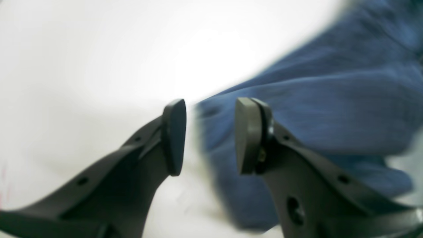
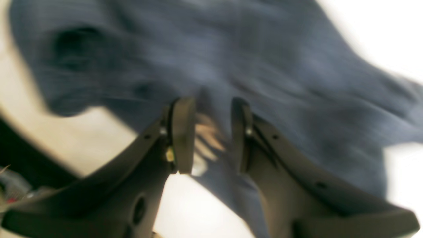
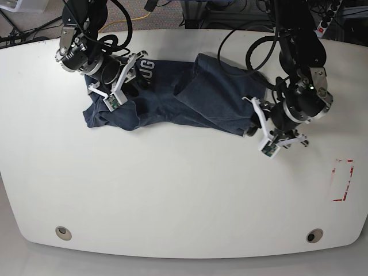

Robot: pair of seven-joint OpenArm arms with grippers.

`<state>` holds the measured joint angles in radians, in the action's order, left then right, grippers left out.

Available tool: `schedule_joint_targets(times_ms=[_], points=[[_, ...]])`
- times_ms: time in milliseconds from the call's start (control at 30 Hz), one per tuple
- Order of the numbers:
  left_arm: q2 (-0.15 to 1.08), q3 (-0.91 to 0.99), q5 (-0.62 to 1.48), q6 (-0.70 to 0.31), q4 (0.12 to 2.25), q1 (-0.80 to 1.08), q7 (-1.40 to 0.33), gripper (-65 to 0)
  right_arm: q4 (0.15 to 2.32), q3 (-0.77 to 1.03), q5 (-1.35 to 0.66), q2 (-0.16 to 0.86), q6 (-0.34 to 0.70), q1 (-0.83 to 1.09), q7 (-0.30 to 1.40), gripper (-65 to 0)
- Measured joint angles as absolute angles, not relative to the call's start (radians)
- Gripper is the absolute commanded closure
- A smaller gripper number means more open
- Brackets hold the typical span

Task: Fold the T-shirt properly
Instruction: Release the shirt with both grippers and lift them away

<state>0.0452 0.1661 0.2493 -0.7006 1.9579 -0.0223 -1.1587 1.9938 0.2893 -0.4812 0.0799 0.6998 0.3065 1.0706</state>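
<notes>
The navy-blue T-shirt point(image 3: 172, 100) lies crumpled across the far middle of the white table point(image 3: 172, 195), with white letters point(image 3: 146, 70) showing near its left end. My left gripper point(image 3: 250, 118) is open at the shirt's right edge. In the left wrist view the gripper point(image 1: 210, 135) has its jaws apart, and a blurred corner of the shirt point(image 1: 314, 109) lies between and beyond them. My right gripper point(image 3: 127, 81) is over the shirt's left part. In the right wrist view it point(image 2: 208, 135) is open over the blurred shirt point(image 2: 264, 66), with a bit of white print between the jaws.
A red rectangle outline point(image 3: 343, 179) is marked on the table at the right. Two round holes point(image 3: 63, 233) point(image 3: 313, 236) sit near the front edge. Cables and gear point(image 3: 230, 11) lie beyond the far edge.
</notes>
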Motion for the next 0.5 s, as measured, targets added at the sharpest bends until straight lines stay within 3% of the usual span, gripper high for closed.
schedule_joint_targets(times_ms=[133, 367, 500], points=[[0.055, 0.289, 0.246, -0.7, 1.957, -0.019, -1.166, -22.2, 1.994, 0.256, -0.578, 0.083, 0.696, 0.308, 1.071, -21.1], [0.162, 0.383, 0.245, -0.7, 1.957, 0.011, -1.166, -23.2, 1.993, 0.156, -0.662, 0.086, 0.696, 0.295, 1.075, -48.7], [0.196, 0.444, 0.248, -0.7, 1.957, 0.039, -1.222, -31.5, 1.986, 0.082, -0.663, 0.082, 0.697, 0.277, 1.073, -49.5]])
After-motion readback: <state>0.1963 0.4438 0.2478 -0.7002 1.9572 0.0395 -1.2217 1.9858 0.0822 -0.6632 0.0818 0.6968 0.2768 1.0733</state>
